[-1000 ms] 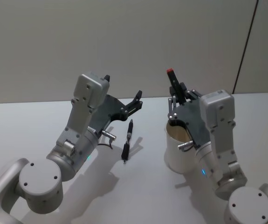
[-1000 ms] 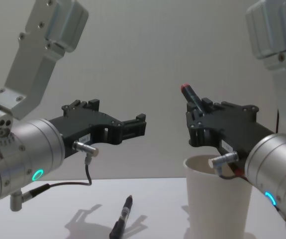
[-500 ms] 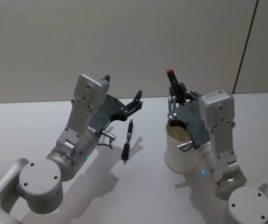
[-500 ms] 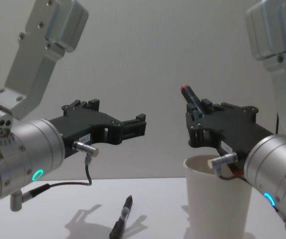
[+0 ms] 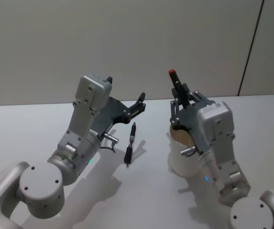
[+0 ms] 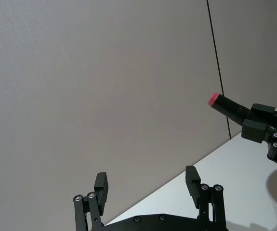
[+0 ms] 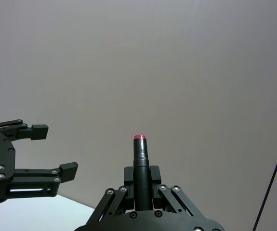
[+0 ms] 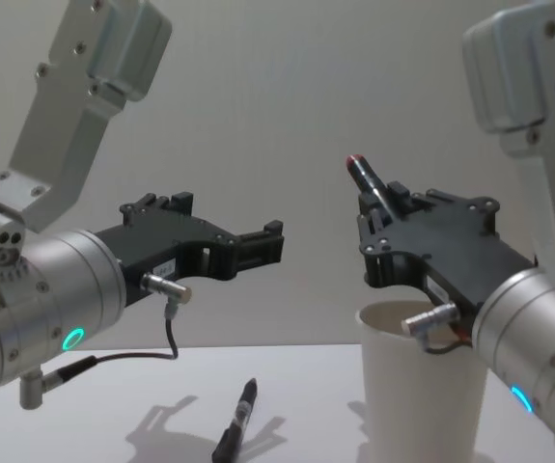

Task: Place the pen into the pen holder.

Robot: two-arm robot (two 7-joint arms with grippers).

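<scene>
My right gripper [image 5: 181, 98] is shut on a black pen [image 5: 176, 84] with a red end. It holds the pen tilted upward, just above the rim of the pen holder [image 5: 180, 153], a white paper cup. In the chest view the pen [image 8: 367, 180] sticks up out of the right gripper [image 8: 385, 209] over the pen holder [image 8: 418, 397]. A second black pen [image 5: 130, 142] lies on the table between the arms. My left gripper [image 5: 139, 102] hangs open and empty in the air above that second pen.
The white table [image 5: 41, 129] runs back to a plain grey wall. A dark vertical seam [image 5: 251, 47] marks the wall at the right. Both forearms stand close on either side of the cup and the lying pen [image 8: 236, 422].
My right arm has shifted slightly left and still holds the pen over the cup. The left arm and the pen on the table have not moved.
</scene>
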